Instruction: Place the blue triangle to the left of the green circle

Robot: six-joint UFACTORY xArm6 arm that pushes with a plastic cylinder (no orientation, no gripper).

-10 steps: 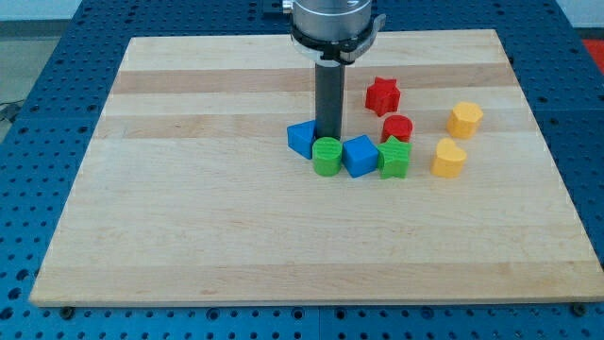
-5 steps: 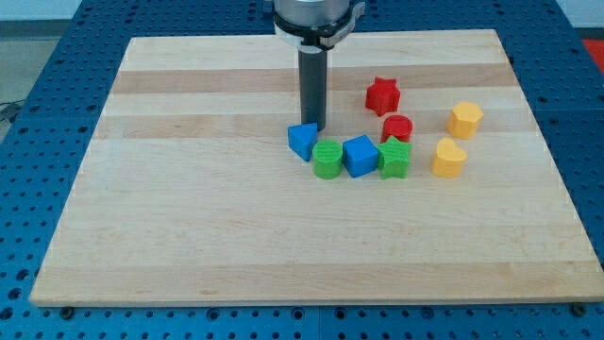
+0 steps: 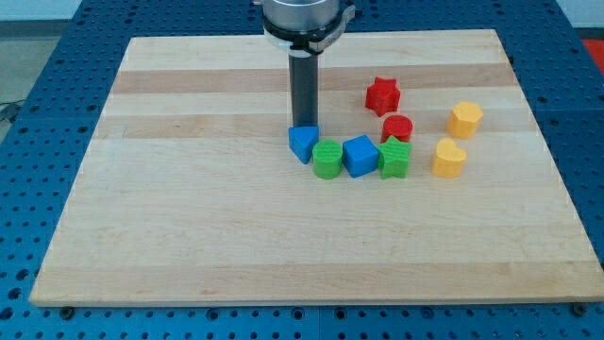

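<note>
Item: pale wooden board [image 3: 189, 236], carrying eight small blocks. Dark rod, no gripper, holding nothing; my tip [image 3: 303, 127] touches the blue triangular block [image 3: 302, 143] at its 12 o'clock. Blue triangle sits at 10 o'clock of the green round block [image 3: 327, 158], touching. Step: final nudge; next push toward 6 o'clock. Since earlier: tip shifted toward 9 o'clock; triangle barely moved.

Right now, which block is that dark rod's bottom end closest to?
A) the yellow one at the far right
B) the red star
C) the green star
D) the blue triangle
D. My tip sits just above the blue triangle in the view, right at its top edge, while the red star, the green star and the yellow blocks lie well off to the view's right.
</note>
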